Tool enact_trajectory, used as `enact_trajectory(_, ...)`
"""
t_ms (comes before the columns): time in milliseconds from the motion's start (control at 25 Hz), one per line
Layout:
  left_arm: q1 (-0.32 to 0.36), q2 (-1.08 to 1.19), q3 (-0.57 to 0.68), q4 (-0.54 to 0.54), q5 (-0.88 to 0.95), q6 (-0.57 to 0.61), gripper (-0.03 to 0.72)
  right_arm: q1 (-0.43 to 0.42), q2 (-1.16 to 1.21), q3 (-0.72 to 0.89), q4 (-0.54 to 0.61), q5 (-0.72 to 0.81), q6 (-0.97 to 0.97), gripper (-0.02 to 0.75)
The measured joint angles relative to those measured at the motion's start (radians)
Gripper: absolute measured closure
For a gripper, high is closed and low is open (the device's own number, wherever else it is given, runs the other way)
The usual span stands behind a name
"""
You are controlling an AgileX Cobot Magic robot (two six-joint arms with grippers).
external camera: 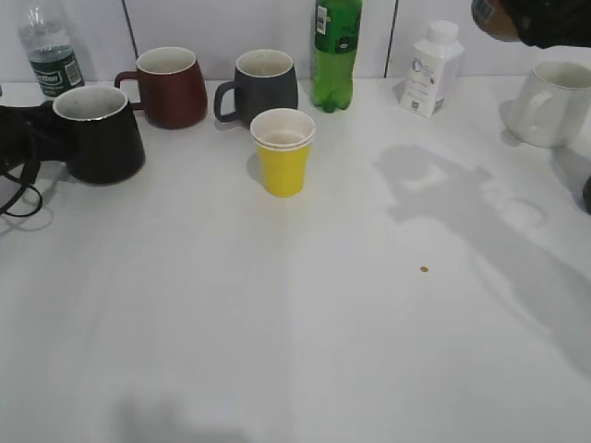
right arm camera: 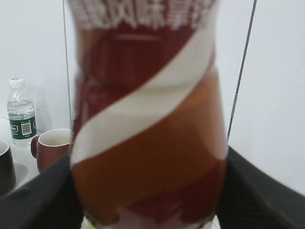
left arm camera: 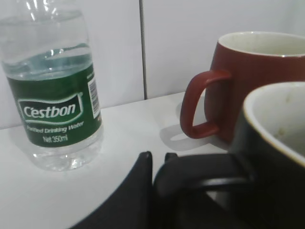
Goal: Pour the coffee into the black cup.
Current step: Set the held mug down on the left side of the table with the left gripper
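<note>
At the left edge of the table (external camera: 305, 351): black cup (external camera: 97, 134), upright, white inside, its handle pinched between the narrow-set jaws of my left gripper (left arm camera: 155, 164). High at the right, well apart from it: coffee bottle (right arm camera: 147, 124), swirl label, clamped between the wide-set jaws of my right gripper (external camera: 531, 23), only its base showing from outside. Between the two, near the travel path: maroon mug (external camera: 171, 85), grey mug (external camera: 263, 85), yellow paper cup (external camera: 283, 150), green soda bottle (external camera: 336, 51). Risks, as I judge them: a low crossing could topple the light yellow cup; tipping early would spill on the table; a hard pour could twist the cup on its handle grip.
</note>
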Motion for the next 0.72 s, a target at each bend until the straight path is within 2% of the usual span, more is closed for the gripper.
enact_trajectory(320, 0.0, 0.003, 0.0, -0.003, 0.003, -0.007, 0.631, 0.0, 0.0, 0.0, 0.0, 0.0, 0.0, 0.202)
enact_trajectory(720, 0.0, -0.022, 0.0, -0.007, 0.075, -0.033, 0.417, 0.0, 0.0, 0.0, 0.0, 0.0, 0.0, 0.202)
